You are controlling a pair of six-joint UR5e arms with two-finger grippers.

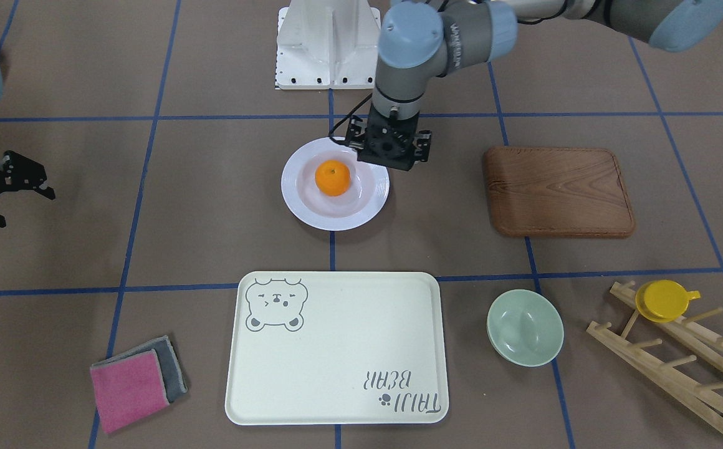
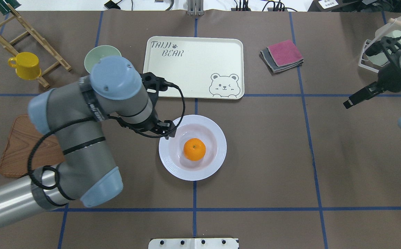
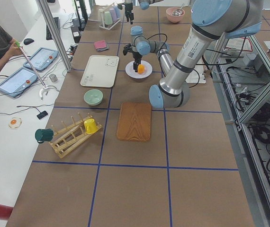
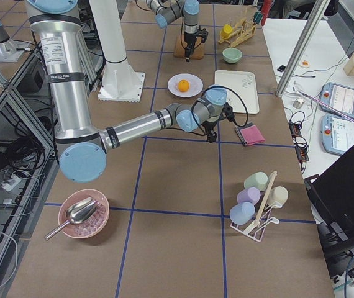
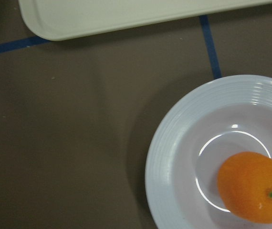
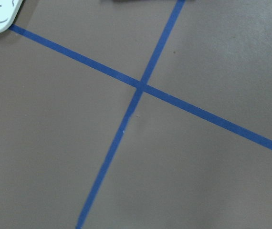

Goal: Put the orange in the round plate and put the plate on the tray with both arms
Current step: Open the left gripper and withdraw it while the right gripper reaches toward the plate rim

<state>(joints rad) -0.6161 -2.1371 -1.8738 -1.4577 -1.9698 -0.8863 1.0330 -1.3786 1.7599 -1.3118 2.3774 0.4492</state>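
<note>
The orange (image 2: pixel 194 149) already sits in the well of the round plate (image 2: pixel 173 166), a little off centre, stem dot up, so step 1 of 2 looks done. The plate rests on the counter (image 2: pixel 273 155), apart from the tray (image 2: pixel 193 69). In the overhead view the tray lies at 12 o'clock from the plate, with bare counter and a blue tape line between them.

The left gripper (image 1: pixel 389 153) hangs over the plate's rim at about 10 o'clock in that view, pointing straight down. Its side links are splayed out, and its wrist camera shows no fingertips, only rim, fruit and a tray corner. From that I judge the jaws apart and empty. The spot suits a rim pinch: the wide ridged rim is the only thin edge on offer, and a grip there stays off the orange.

The right gripper (image 1: pixel 19 202) is far out at 3 o'clock, well apart from the plate, over bare counter. Its 2 fingers look spread and hold nothing.

Since the task asks for both arms, I judge that the right arm must reach the opposite rim, near 4 o'clock, before any lift. A lift from 1 side alone would tilt the glossy plate, and the round fruit could roll out.
</note>
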